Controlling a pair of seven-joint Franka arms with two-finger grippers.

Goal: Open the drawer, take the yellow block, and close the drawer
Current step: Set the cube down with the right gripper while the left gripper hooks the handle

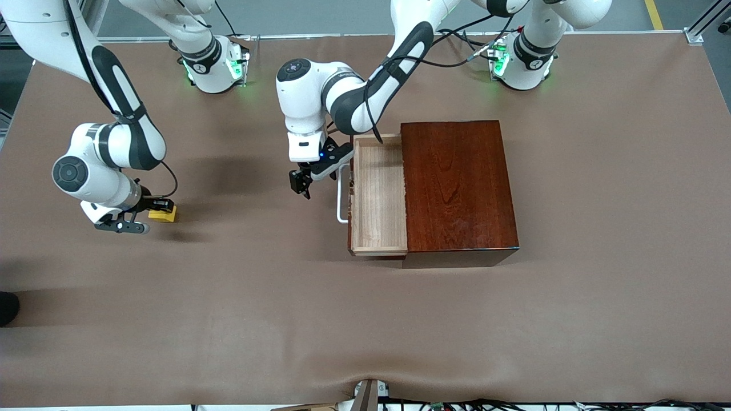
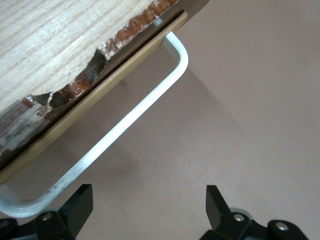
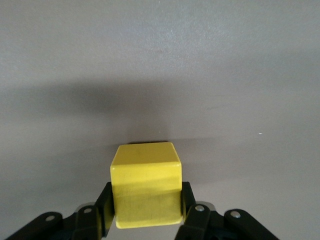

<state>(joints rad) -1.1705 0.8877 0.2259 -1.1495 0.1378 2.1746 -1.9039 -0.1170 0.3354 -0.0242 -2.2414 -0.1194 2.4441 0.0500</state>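
Observation:
The drawer (image 1: 378, 194) stands pulled out of the dark reddish-brown box (image 1: 457, 182), and its pale-wood tray shows nothing inside. Its white bar handle (image 1: 341, 197) (image 2: 125, 125) faces the right arm's end of the table. My left gripper (image 1: 301, 184) (image 2: 148, 207) hangs open just beside the handle, not touching it, with nothing between its fingers (image 2: 80, 207). The yellow block (image 1: 164, 216) (image 3: 146, 182) sits between the fingers of my right gripper (image 1: 160, 209) (image 3: 145, 202), which is shut on it, low over the bare table near the right arm's end.
The brown table cover (image 1: 365, 319) spreads wide around the box. The two arm bases (image 1: 214, 63) (image 1: 522, 60) stand along the table's edge farthest from the front camera. Cables lie at the nearest edge (image 1: 434, 404).

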